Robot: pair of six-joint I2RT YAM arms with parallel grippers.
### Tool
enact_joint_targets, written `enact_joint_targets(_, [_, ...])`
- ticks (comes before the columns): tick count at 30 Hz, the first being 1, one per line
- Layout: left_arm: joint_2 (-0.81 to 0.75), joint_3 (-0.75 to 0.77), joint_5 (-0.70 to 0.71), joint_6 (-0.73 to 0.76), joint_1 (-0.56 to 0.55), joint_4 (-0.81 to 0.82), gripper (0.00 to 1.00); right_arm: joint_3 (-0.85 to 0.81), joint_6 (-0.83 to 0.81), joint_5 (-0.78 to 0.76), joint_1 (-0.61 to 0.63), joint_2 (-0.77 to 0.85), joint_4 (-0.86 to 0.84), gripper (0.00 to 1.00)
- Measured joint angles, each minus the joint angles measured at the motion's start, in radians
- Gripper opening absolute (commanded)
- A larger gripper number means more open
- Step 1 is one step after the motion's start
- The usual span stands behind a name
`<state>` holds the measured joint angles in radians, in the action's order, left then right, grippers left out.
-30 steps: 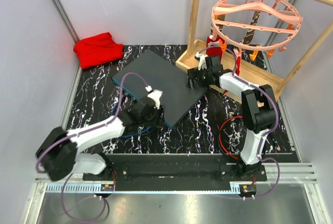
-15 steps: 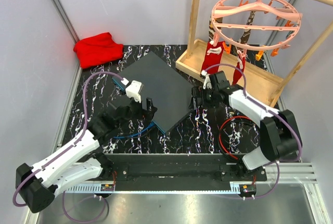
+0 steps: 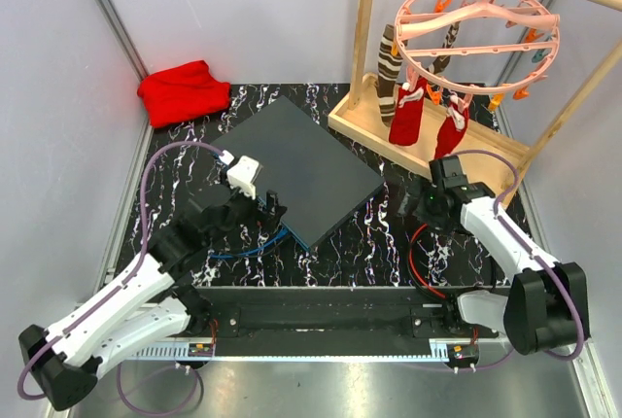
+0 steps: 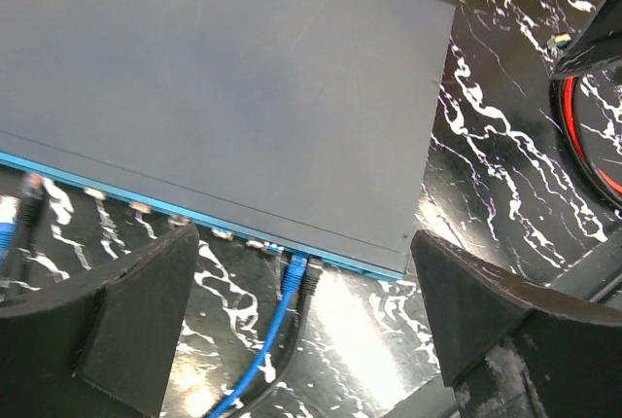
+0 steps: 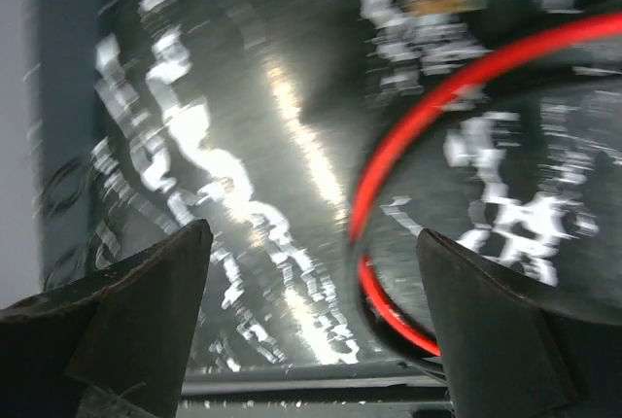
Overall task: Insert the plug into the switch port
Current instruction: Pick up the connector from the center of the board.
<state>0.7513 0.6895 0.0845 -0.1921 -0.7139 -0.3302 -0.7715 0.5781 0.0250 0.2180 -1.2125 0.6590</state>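
Observation:
The switch [image 3: 292,167] is a flat dark grey box lying at an angle on the marbled table; its teal front edge [image 4: 194,216] faces my left gripper. A blue plug [image 4: 294,268] sits in a port near the right end of that edge, with a black plug [image 4: 312,282] beside it. My left gripper [image 4: 306,335] hangs open just in front of these plugs, holding nothing; from above the left gripper [image 3: 269,206] is at the switch's near-left edge. My right gripper [image 3: 428,206] is open, right of the switch and apart from it.
A red cable [image 5: 394,170] loops on the table under the right gripper [image 5: 316,335]. The blue cable [image 3: 251,251] trails toward the arm bases. A wooden tray [image 3: 505,160] and rack with a pink hanger [image 3: 476,34] stand at the back right. A red cloth [image 3: 183,90] lies back left.
My left gripper has opened and drawn back from the switch's front edge. The right arm has swung from the switch's far corner toward the near right. The hanger is swinging.

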Motion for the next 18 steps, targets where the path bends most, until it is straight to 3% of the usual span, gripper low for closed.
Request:
enact_joint_targets(6, [-0.057, 0.0, 0.036, 0.054, 0.001, -0.017, 0.95, -0.005, 0.012, -0.087, -0.109, -0.054, 0.018, 0.81])
enact_joint_targets(9, [-0.065, -0.007, 0.045, 0.065, 0.001, -0.018, 0.95, -0.01, 0.01, -0.097, -0.125, -0.127, 0.009, 0.7])
enact_joint_targets(13, [-0.075, -0.013, 0.053, 0.072, 0.001, -0.02, 0.95, -0.012, 0.007, -0.091, -0.127, -0.202, -0.017, 0.52])
enact_joint_targets(16, [-0.076, -0.013, 0.055, 0.072, 0.001, -0.02, 0.95, -0.022, -0.004, -0.082, -0.127, -0.259, -0.039, 0.23])
enact_joint_targets(18, [-0.076, -0.013, 0.055, 0.073, 0.001, -0.02, 0.95, -0.026, -0.016, -0.066, -0.127, -0.277, -0.045, 0.13])
